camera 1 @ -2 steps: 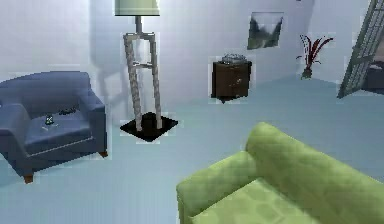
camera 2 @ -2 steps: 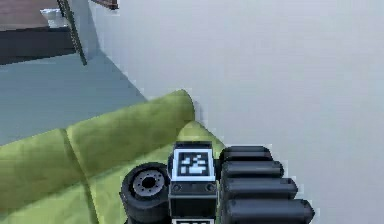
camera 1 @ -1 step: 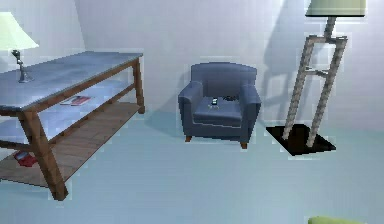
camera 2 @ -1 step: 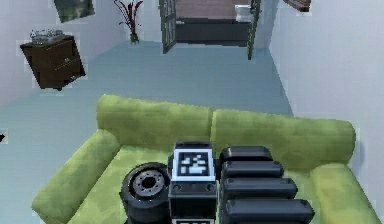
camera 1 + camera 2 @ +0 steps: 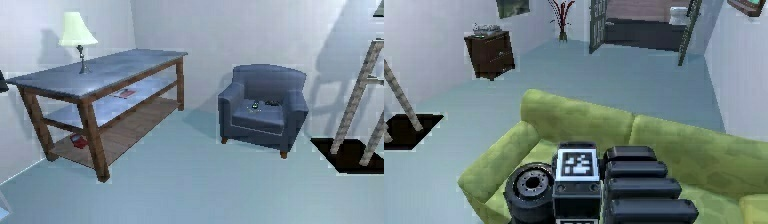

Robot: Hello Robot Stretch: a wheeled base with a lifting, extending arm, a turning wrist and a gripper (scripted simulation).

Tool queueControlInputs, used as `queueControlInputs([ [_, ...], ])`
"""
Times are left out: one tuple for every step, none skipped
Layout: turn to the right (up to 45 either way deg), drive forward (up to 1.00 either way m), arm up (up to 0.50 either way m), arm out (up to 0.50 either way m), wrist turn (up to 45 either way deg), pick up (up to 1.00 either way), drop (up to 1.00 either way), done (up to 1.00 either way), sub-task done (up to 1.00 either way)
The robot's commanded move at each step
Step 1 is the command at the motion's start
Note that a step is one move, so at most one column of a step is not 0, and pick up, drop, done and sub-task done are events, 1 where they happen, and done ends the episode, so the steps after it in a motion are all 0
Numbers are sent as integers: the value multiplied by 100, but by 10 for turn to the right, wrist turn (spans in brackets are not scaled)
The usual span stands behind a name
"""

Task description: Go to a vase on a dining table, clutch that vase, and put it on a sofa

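Sofa point(image 5: 684, 148), yellow-green, is seen across the lower part of the arm side view, with its backrest running to the right edge and a rounded armrest toward the left. The arm point(image 5: 639, 188), a dark ribbed bar, is seen at the bottom edge in front of the cushions, with a white marker square point(image 5: 577, 165) at its end. Left of that the gripper point(image 5: 534, 188) is made out as a dark round body. Its fingers cannot be picked out against the sofa, so whether anything is held cannot be told. Where the vase is cannot be told either.

Beyond the sofa, blue-grey floor is seen. A dark brown cabinet point(image 5: 490, 52) is set by the far wall, a potted plant with reddish twigs point(image 5: 563, 15) in the corner, and a doorway point(image 5: 639, 25) to its right. A black mat point(image 5: 409, 128) bearing a pale leaning pole is noted at the left edge.

In the forward view, a long table point(image 5: 120, 68) with a blue-grey top, wooden legs and two lower shelves is set along the left wall; a lamp point(image 5: 77, 35) with a pale shade is stood on it. A blue armchair point(image 5: 268, 80) is placed in the corner, with a small dark object point(image 5: 260, 103) on its seat.
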Motion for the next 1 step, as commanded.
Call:
queueControlInputs([
  [0,0,0,40,0,0,0,0,0],
])
